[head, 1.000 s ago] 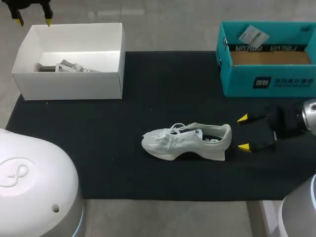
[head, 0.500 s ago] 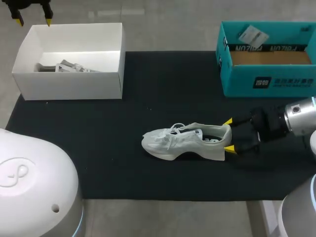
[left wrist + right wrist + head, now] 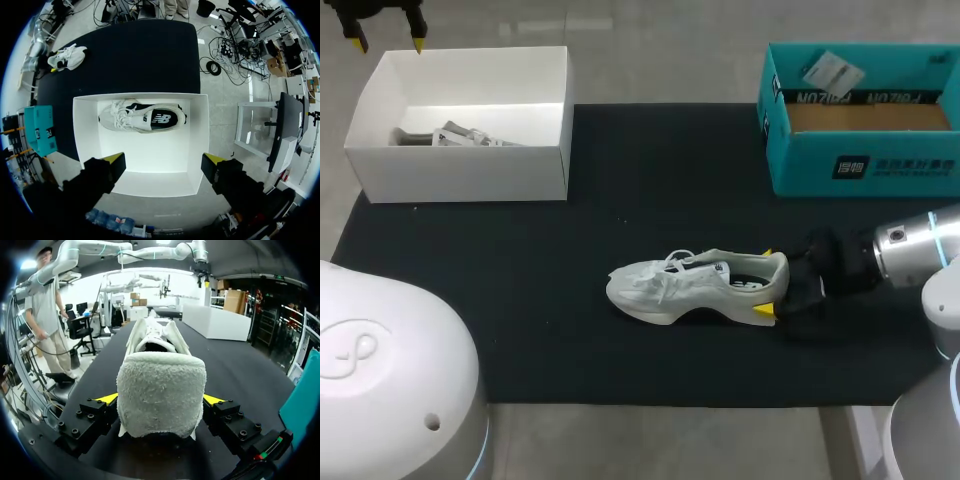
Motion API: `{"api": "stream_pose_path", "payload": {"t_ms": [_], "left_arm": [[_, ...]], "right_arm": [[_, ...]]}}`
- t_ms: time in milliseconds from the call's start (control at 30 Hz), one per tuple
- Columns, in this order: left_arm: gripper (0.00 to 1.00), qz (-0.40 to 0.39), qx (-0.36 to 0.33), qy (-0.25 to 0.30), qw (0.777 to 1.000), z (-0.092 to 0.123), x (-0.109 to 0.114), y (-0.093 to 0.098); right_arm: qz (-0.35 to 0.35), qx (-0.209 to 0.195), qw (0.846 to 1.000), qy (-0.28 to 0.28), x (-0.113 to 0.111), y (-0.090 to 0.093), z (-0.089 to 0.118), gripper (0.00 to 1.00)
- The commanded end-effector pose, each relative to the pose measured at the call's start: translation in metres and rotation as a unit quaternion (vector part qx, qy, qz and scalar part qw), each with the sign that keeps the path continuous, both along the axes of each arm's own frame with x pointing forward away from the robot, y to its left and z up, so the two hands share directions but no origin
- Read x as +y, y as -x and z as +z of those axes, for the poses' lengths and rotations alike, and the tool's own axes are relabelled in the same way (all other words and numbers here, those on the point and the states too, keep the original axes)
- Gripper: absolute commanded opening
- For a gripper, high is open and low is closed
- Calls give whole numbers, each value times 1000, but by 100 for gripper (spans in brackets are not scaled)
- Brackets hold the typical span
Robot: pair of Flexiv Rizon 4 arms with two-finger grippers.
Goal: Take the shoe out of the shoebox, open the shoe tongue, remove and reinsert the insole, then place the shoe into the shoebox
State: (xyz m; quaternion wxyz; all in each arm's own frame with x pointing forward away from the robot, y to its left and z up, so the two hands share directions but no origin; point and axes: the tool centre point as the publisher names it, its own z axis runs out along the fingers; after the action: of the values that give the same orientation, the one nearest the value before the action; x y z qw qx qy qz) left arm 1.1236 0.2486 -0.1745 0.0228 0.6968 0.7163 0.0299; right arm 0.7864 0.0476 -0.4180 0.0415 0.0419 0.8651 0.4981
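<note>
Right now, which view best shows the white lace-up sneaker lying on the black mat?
The head view: the white lace-up sneaker shows whole, side-on, its heel between the open fingers of the right gripper. The right wrist view gives only its heel end-on. The left wrist view has it small and far beyond the white box.

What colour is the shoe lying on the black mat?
The shoe is white with a dark interior; the head view shows it best.

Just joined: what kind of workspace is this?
Probably a robot test bench: a black-matted table, a white shoebox, a teal box, and my right hand astride the heel of a white shoe.
</note>
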Motion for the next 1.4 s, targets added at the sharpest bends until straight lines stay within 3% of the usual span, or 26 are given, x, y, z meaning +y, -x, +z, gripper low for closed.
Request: {"api": "stream_pose_path", "payload": {"t_ms": [33, 233, 267, 300, 1400], "left_arm": [[100, 0, 0, -1, 1000, 0, 0, 0], [100, 0, 0, -1, 1000, 0, 0, 0], [100, 0, 0, -1, 1000, 0, 0, 0], [100, 0, 0, -1, 1000, 0, 0, 0], [100, 0, 0, -1, 1000, 0, 0, 0]], "right_arm": [[0, 5, 1000, -4, 7, -4, -12, 100], [-10, 15, 1000, -2, 8, -2, -21, 98], [-14, 17, 1000, -1, 8, -2, -21, 32], [-15, 19, 1000, -1, 8, -1, -21, 0], [-15, 19, 1000, -1, 8, -1, -21, 0]]}}
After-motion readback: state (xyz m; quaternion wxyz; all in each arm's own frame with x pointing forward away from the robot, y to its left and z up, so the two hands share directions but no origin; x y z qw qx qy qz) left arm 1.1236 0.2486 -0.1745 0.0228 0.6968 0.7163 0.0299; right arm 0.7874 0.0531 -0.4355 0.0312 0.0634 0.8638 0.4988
